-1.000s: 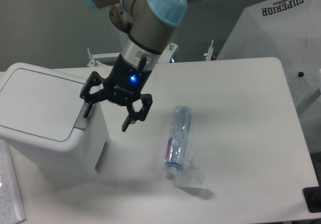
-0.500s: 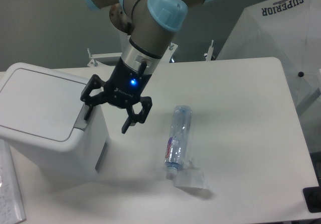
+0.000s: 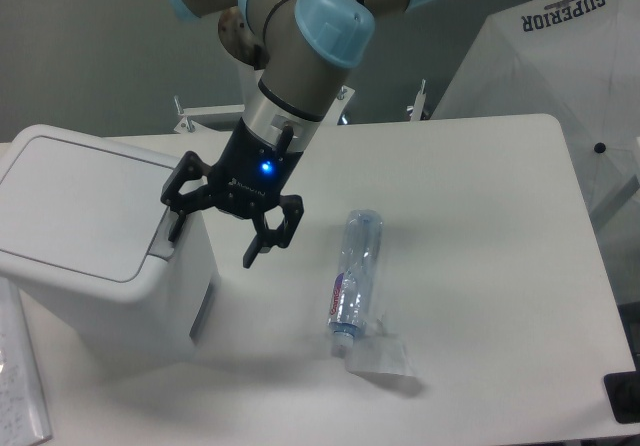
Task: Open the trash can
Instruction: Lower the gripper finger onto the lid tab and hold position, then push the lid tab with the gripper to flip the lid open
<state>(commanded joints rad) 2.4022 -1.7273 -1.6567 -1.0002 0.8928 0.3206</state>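
Observation:
The trash can [image 3: 95,256] is a white boxy bin at the left of the table, its flat lid [image 3: 80,201] down. A grey latch strip [image 3: 165,234] runs along the lid's right edge. My gripper [image 3: 212,248] hangs open just right of that edge, black fingers spread. The left finger [image 3: 180,216] is at the latch, touching or nearly so. The right finger [image 3: 258,250] points down over the table, beside the bin's right wall. Nothing is held between the fingers.
A clear plastic bottle [image 3: 355,281] lies on its side right of the gripper, with a crumpled clear wrapper [image 3: 382,356] by its cap. A white sheet marked SUPERIOR [image 3: 560,56] stands at the back right. Papers [image 3: 18,386] lie at the bottom left.
The arm has stayed almost still; the gripper has stayed open beside the latch. The lid has not moved.

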